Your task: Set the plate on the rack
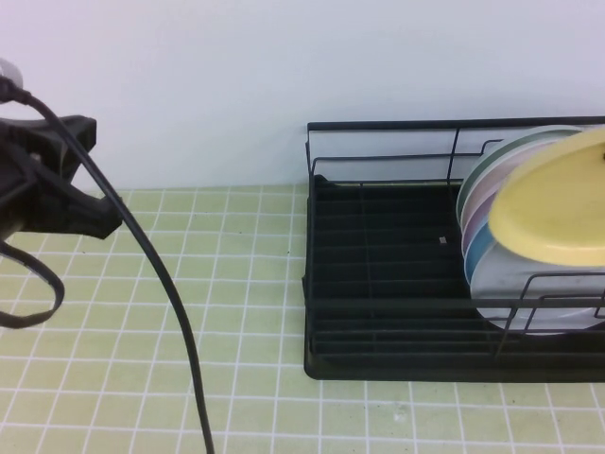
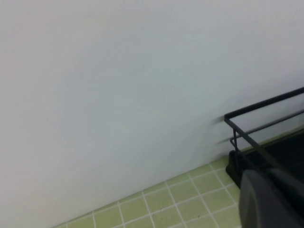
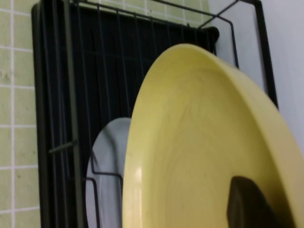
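Note:
A yellow plate (image 1: 558, 203) hangs tilted over the right end of the black wire dish rack (image 1: 378, 284), just above the plates standing there. In the right wrist view the yellow plate (image 3: 190, 142) fills most of the picture. My right gripper (image 3: 251, 202) is shut on its rim, with one dark finger (image 3: 244, 204) lying on the plate's face and the other hidden behind it. This gripper is out of the high view. My left gripper (image 1: 71, 180) is shut and holds nothing, raised at the far left well away from the rack; its fingers (image 2: 270, 199) press together.
Several plates stand in the rack's right end: a greenish one (image 1: 492, 161), a blue one (image 1: 478, 251) and a white one (image 1: 529, 293) in front. A black cable (image 1: 161, 274) crosses the green tiled table (image 1: 236, 312). A white wall (image 1: 284, 66) runs behind.

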